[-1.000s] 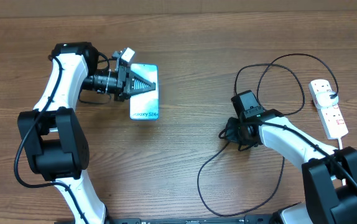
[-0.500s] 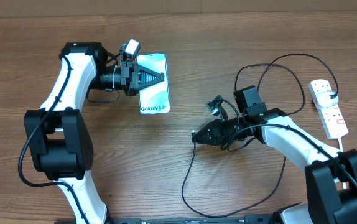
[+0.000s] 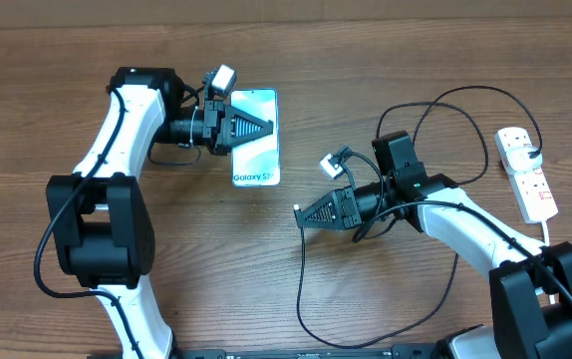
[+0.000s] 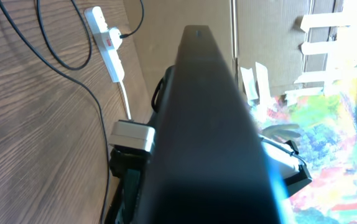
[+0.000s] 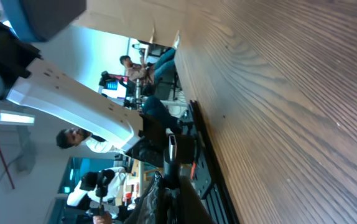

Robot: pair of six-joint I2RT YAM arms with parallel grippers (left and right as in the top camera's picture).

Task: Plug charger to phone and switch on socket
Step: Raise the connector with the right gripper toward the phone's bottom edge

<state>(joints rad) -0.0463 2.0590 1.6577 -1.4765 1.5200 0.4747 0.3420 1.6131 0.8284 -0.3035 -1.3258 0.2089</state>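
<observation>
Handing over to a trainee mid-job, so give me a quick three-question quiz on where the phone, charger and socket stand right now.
1. Multiple choice: which holds the phone? A) left gripper B) right gripper C) neither.
2. Fill in: the right gripper's jaws are shut on the ___.
3. True or false: the socket lies on the robot's right, touched by neither gripper.
Key: 1 A. 2 the charger, near its tip. 3 true.
</observation>
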